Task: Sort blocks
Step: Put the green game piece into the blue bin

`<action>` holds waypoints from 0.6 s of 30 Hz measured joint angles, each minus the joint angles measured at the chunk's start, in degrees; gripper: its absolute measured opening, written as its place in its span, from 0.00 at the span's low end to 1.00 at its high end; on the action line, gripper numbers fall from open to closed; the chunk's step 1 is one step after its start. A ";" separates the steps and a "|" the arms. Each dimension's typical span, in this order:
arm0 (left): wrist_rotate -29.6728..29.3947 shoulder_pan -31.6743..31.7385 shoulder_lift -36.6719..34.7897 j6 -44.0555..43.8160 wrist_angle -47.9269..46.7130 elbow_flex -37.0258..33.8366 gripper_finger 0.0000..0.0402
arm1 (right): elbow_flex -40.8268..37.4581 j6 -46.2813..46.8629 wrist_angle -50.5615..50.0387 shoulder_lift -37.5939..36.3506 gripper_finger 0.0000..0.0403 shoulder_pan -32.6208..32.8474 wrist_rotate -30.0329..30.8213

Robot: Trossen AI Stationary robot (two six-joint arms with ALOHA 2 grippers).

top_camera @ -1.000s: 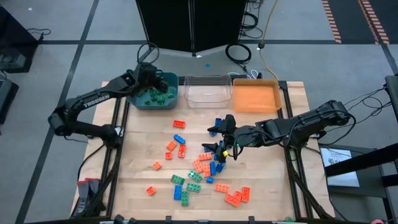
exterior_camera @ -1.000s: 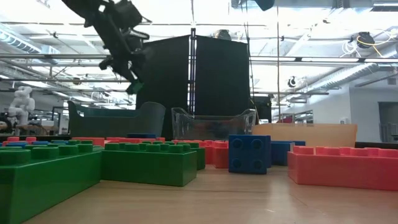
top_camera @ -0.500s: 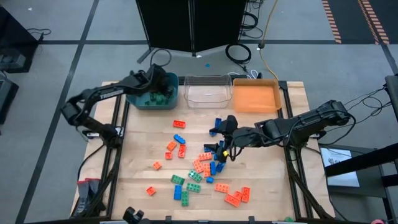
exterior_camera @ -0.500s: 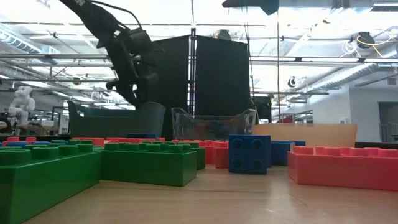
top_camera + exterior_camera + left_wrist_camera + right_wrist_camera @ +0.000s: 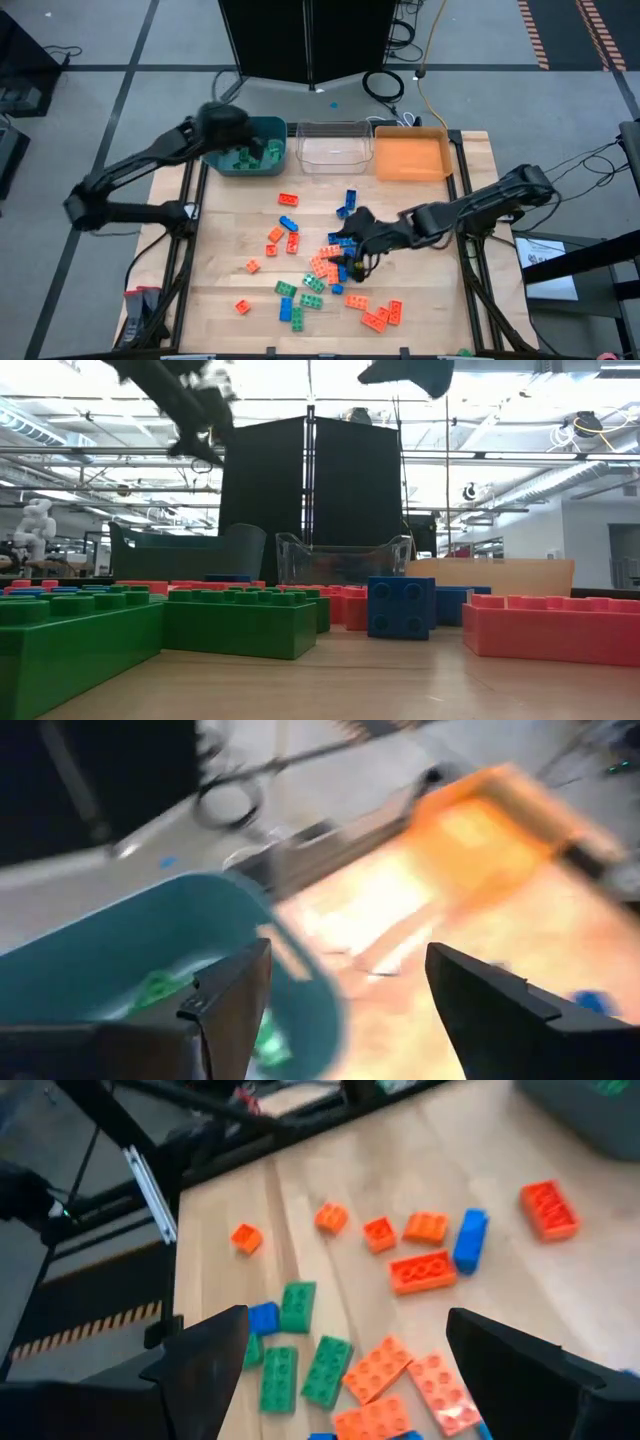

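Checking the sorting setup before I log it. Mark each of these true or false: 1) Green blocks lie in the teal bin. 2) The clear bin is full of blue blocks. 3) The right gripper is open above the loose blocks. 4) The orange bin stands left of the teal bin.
1) True: green blocks lie in the teal bin.
2) False: the clear bin shows no blocks.
3) True: the right gripper is open over the loose blocks.
4) False: the orange bin is rightmost, beyond the clear bin.
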 joint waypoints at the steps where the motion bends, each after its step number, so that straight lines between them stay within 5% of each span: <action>1: 0.06 -1.63 -2.68 -0.84 -0.70 0.00 0.68 | 0.00 0.14 0.73 1.46 0.83 0.11 -0.78; 9: 2.41 -21.77 -16.93 -7.88 -7.76 0.02 0.68 | -0.02 4.06 3.12 9.62 0.83 2.70 -9.28; 13: 0.94 -34.77 -16.75 -10.77 -11.14 0.02 0.68 | 0.00 5.72 -3.79 9.80 0.83 5.25 -10.06; 18: -7.72 -49.96 -10.54 -11.79 -11.72 0.01 0.68 | 0.00 9.86 -11.52 9.67 0.83 8.90 -9.76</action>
